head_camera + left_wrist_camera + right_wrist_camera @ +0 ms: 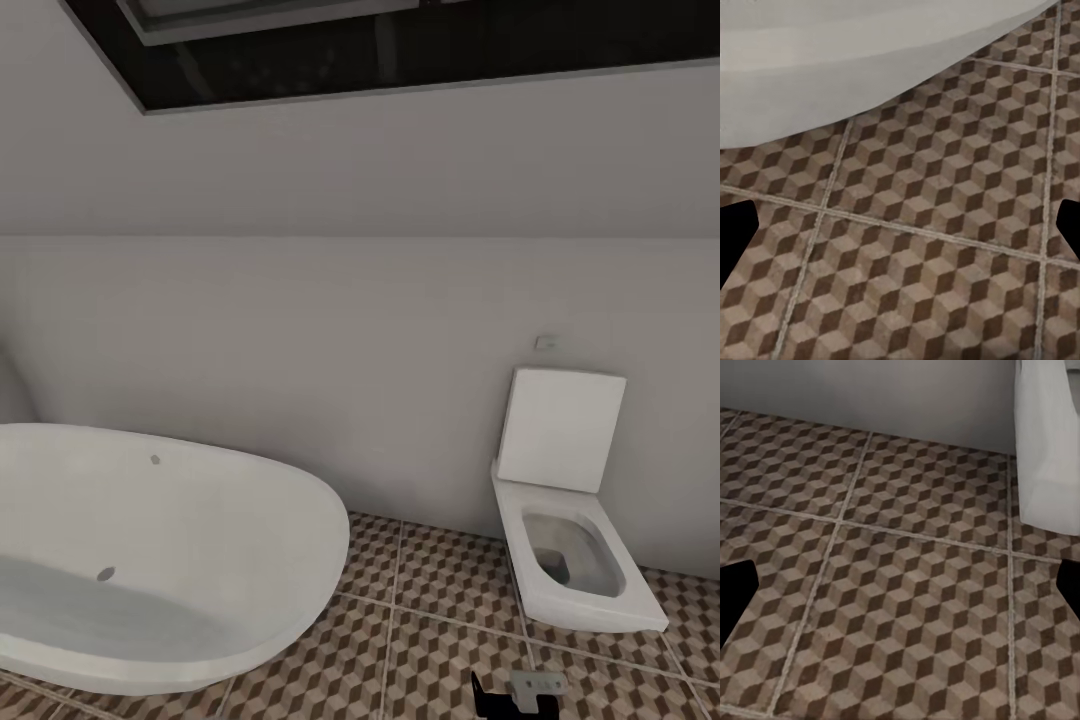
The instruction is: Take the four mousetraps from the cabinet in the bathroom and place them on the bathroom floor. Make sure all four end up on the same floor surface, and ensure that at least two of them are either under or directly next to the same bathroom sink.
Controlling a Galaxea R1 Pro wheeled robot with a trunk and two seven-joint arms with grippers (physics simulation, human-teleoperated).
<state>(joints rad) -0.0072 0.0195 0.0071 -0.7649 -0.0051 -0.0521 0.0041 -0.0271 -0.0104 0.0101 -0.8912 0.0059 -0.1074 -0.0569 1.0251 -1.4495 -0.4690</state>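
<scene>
The bathroom floor of cube-patterned brown, beige and white tiles with pale grout lines spreads across the lower part of the head view, and a broad open strip of it runs between the oval white bathtub on the left and the white toilet on the right, reaching back to the pale wall. The tub's rounded rim overhangs the tiles at its near edge; its basin holds only a drain and an overflow fitting. The toilet has its lid raised against the wall, with the bowl open and nothing visible inside. Above, a dark framed panel crosses the top of the wall. At the bottom edge of the head view a small dark and grey piece of the robot shows, too cropped to tell which part it is. In the left wrist view the left gripper has its dark fingertips at opposite edges of the picture, jaws spread wide with nothing between them, over bare tiles near the tub's curved white side. In the right wrist view the right gripper is likewise spread wide and holds nothing, over tiles that meet the wall base, with the toilet's white body beside them.
</scene>
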